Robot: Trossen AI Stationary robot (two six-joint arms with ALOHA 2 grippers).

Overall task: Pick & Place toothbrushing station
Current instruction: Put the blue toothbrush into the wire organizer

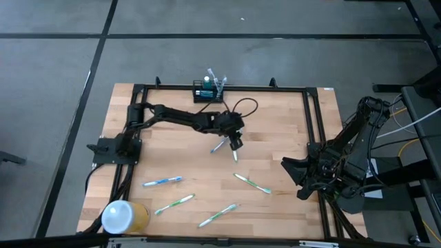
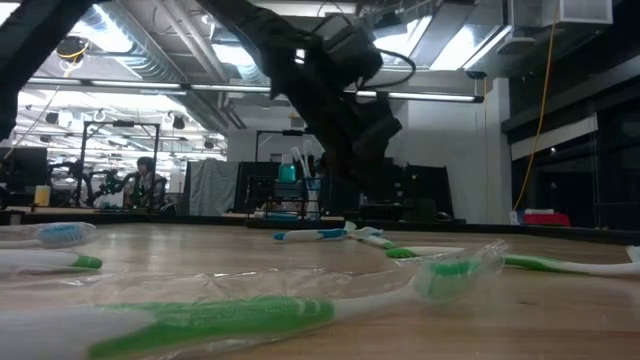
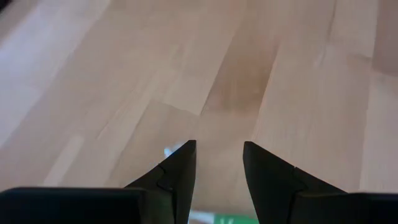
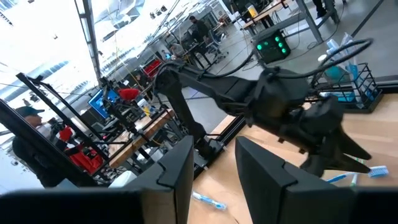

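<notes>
Left gripper (image 1: pixel 235 143), fingers apart, hovers over toothbrushes mid-table; right gripper (image 1: pixel 289 167) waits open at the table's edge. Toothbrushing station (image 1: pixel 209 91): small black wire rack holding upright brushes.

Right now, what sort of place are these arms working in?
Probably a robotics lab or workshop: a wooden table inside a black frame, ceiling ducts and strip lights beyond, and more benches with a person nearby.

Table (image 1: pixel 275 124): light wood planks. Toothbrushing station (image 1: pixel 204 92): black. Toothbrushes: white with green (image 1: pixel 251 183), white with blue (image 1: pixel 162 182). Cylinder (image 1: pixel 124 216): white top, yellow body. Both arms and the left hand (image 1: pixel 235 144): dark.
</notes>
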